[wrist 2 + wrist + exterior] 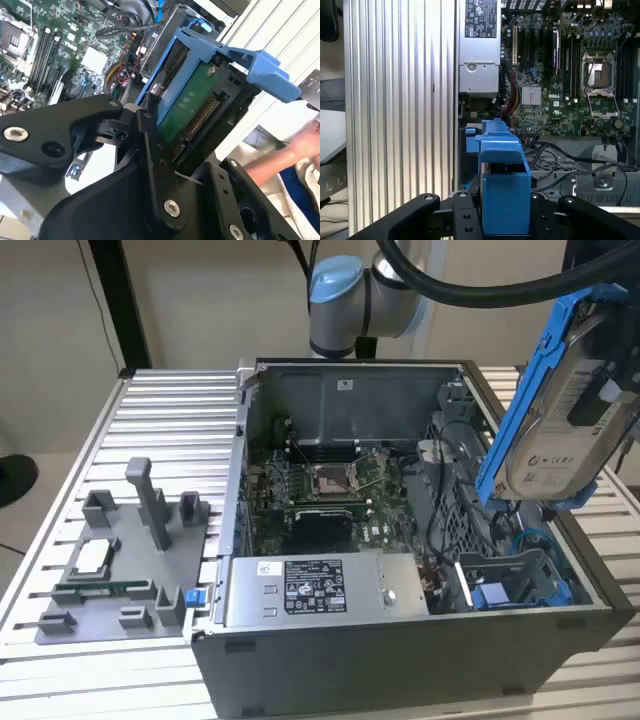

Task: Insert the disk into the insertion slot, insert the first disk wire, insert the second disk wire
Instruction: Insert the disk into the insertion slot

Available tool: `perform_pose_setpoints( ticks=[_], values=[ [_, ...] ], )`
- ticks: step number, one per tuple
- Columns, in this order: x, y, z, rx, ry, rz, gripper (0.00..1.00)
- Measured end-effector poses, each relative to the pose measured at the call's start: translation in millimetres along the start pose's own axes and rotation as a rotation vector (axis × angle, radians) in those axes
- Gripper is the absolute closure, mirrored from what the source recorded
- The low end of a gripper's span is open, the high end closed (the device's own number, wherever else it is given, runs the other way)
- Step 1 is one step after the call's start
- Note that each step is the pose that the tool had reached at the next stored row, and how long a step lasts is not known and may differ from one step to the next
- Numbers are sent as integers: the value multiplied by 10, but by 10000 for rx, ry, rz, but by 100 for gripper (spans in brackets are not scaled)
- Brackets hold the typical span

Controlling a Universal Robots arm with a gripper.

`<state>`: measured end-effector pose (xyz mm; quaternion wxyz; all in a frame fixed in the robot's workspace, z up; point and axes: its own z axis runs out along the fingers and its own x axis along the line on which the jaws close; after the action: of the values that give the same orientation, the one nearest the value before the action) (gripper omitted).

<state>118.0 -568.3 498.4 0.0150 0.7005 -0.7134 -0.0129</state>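
Observation:
The disk (560,430), a silver drive with a white label in a blue frame, hangs tilted above the open computer case at the exterior view's right. My gripper (598,380) is shut on it. In the first wrist view the blue frame (502,180) sits clamped between the black fingers (465,220). The second wrist view shows the disk's green circuit board (187,102) and connector edge. The insertion slot (520,565), a bay of the grey perforated cage, lies below the disk in the case's near right corner. Black cables (560,152) run over the cage.
The large silver power-supply box (310,588) fills the case's front. The motherboard (330,490) lies behind it. A grey fixture tray (120,560) with small parts stands on the ribbed table at the exterior view's left. A person's hand (306,142) is beside the table.

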Motion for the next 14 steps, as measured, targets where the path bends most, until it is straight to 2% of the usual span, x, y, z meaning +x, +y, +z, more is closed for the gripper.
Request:
perform_pose_setpoints(
  ticks=[8,14],
  values=[
    [0,-2,11,9,-1,1,100],
    [0,-9,50,111,-2,-7,100]
  ],
)
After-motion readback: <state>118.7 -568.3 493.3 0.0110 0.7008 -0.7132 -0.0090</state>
